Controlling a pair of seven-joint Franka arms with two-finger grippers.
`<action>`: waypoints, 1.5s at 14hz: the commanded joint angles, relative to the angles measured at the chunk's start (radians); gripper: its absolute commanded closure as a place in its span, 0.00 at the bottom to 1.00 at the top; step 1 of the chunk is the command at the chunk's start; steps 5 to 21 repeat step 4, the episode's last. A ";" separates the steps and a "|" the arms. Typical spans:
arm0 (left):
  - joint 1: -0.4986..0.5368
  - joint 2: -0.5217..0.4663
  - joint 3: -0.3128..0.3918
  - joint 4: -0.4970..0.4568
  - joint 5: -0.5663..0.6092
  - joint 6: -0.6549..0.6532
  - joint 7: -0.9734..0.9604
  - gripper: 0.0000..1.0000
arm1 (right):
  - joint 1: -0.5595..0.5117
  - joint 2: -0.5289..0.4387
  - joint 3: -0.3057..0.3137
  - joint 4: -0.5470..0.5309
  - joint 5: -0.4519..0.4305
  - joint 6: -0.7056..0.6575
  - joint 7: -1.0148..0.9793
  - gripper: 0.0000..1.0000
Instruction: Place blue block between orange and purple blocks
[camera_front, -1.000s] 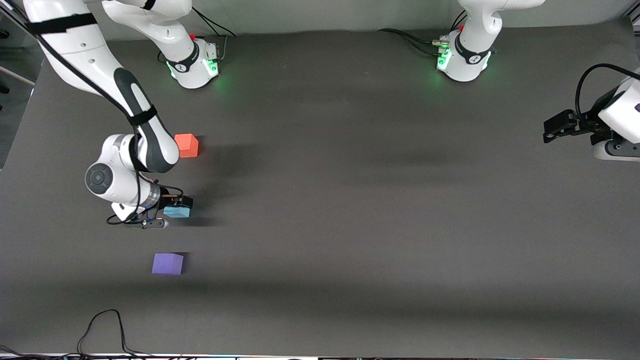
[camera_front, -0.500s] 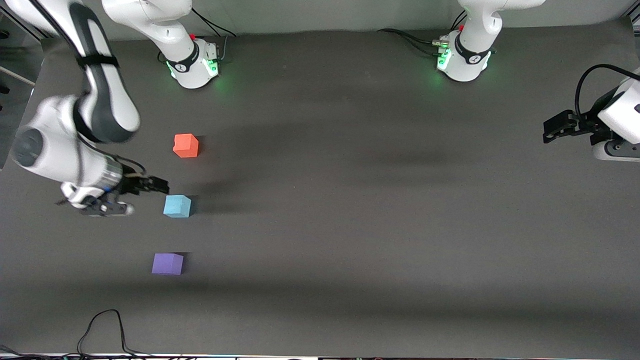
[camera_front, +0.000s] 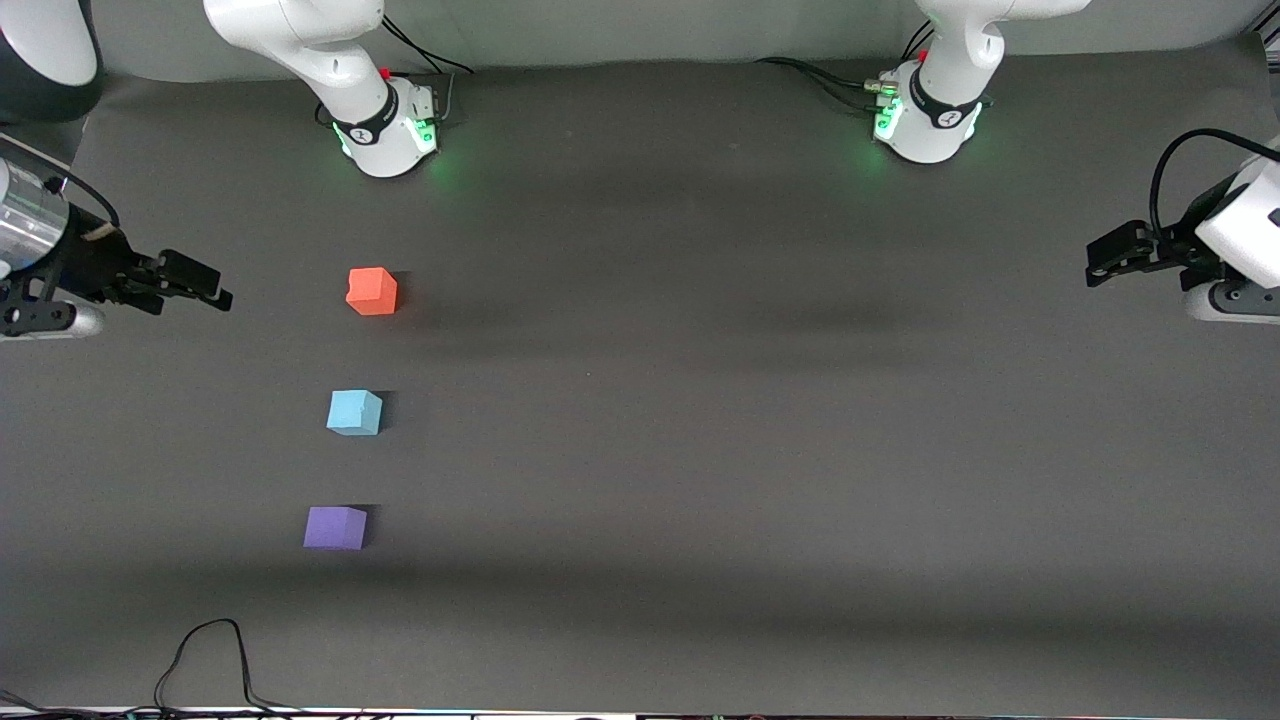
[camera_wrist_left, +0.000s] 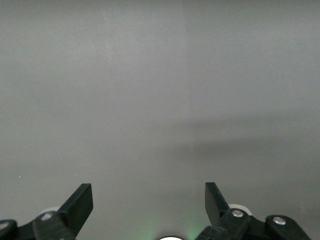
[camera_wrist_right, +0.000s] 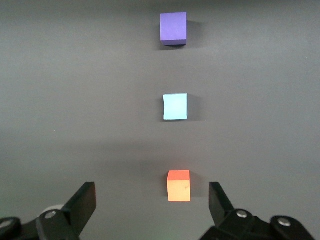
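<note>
The blue block (camera_front: 354, 412) sits on the dark table, apart from both grippers. The orange block (camera_front: 372, 291) lies farther from the front camera than it, and the purple block (camera_front: 335, 527) lies nearer. The three form a rough line. The right wrist view shows the same line: purple block (camera_wrist_right: 173, 27), blue block (camera_wrist_right: 175, 106), orange block (camera_wrist_right: 179, 185). My right gripper (camera_front: 205, 285) is open and empty, up in the air at the right arm's end of the table (camera_wrist_right: 151, 192). My left gripper (camera_front: 1105, 258) is open and empty and waits at the left arm's end (camera_wrist_left: 149, 192).
The two arm bases (camera_front: 385, 125) (camera_front: 925, 120) stand along the table's edge farthest from the front camera. A black cable (camera_front: 205, 650) loops on the table near the front edge, nearer to the camera than the purple block.
My right gripper has let go of the blue block, risen and drawn away toward the right arm's end of the table. The blue block stays where it was set. The left arm has not moved.
</note>
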 joint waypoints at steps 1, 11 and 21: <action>-0.011 -0.007 0.008 -0.005 -0.007 0.009 -0.004 0.00 | 0.012 -0.022 0.005 -0.004 -0.004 -0.010 -0.002 0.00; -0.013 -0.006 0.008 -0.006 -0.007 0.009 -0.004 0.00 | 0.012 -0.034 0.004 -0.006 -0.004 -0.011 -0.003 0.00; -0.013 -0.006 0.008 -0.006 -0.007 0.009 -0.004 0.00 | 0.012 -0.034 0.004 -0.006 -0.004 -0.011 -0.003 0.00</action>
